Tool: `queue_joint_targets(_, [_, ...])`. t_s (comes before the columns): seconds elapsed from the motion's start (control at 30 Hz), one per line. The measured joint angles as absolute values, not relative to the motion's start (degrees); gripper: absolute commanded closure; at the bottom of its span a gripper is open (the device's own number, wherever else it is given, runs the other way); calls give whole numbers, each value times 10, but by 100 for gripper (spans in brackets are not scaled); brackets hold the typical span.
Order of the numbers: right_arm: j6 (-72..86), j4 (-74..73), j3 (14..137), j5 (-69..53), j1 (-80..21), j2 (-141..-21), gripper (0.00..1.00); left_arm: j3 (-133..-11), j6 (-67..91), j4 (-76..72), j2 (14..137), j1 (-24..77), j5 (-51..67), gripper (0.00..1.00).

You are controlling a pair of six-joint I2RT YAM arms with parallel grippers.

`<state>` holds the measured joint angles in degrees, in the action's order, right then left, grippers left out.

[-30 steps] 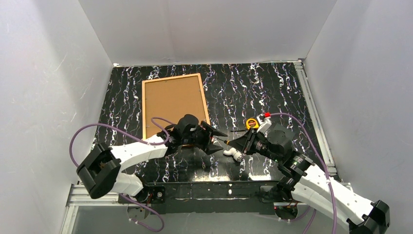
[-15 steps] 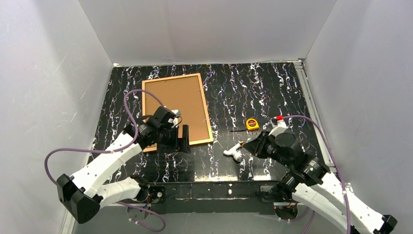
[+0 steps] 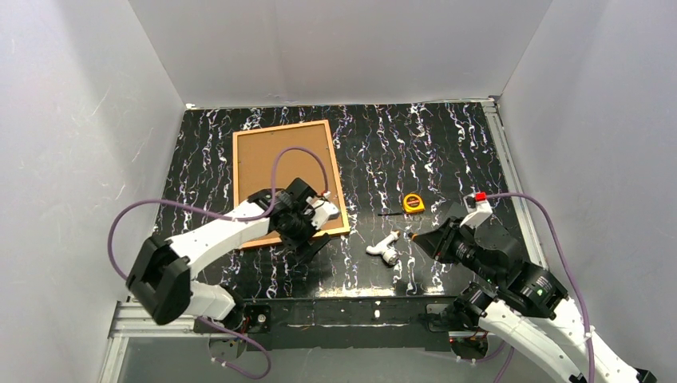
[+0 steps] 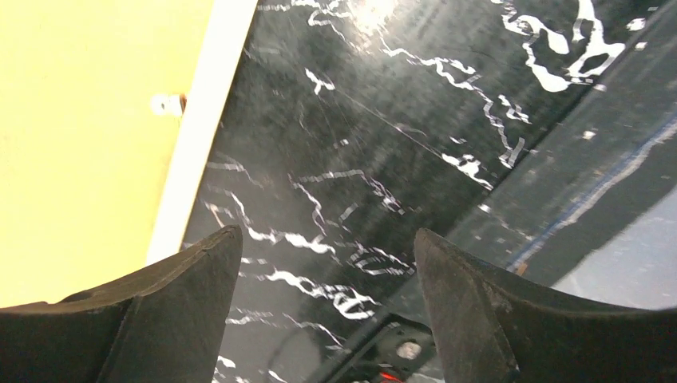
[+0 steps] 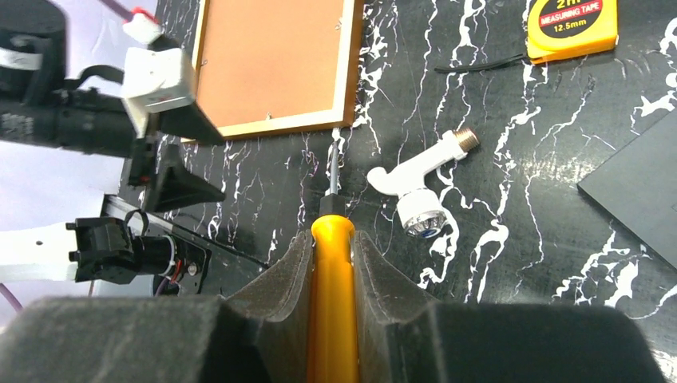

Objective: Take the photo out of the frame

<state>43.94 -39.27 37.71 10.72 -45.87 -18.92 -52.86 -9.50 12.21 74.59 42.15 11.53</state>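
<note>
Cork-brown board faces up: the frame (image 3: 283, 171) lies face down on the left half of the table (image 3: 415, 144), so the photo sits hidden beneath it. Your left gripper (image 4: 327, 239) hangs empty, fingers spread wide, just off the frame's near right corner. Your right gripper (image 5: 333, 239) is clamped on a yellow-handled screwdriver (image 5: 333, 319). Expect thin, stiff, light wood that probably skids easily. The paper print will likely crease, so free the backing first, then lift it by an edge.
</note>
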Motion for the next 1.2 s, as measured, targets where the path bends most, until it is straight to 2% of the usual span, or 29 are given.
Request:
queue_joint_targets(0.33, [448,-435,377,118,-459,-149,99,-529,-194,41,867,427,91,30])
queue_joint_targets(0.77, [457,-436,377,118,-459,-156,99,-535,-232,9,872,434,38,32])
queue_joint_targets(1.2, [469,-436,377,114,-459,-158,99,-555,-249,-14,933,445,-27,64])
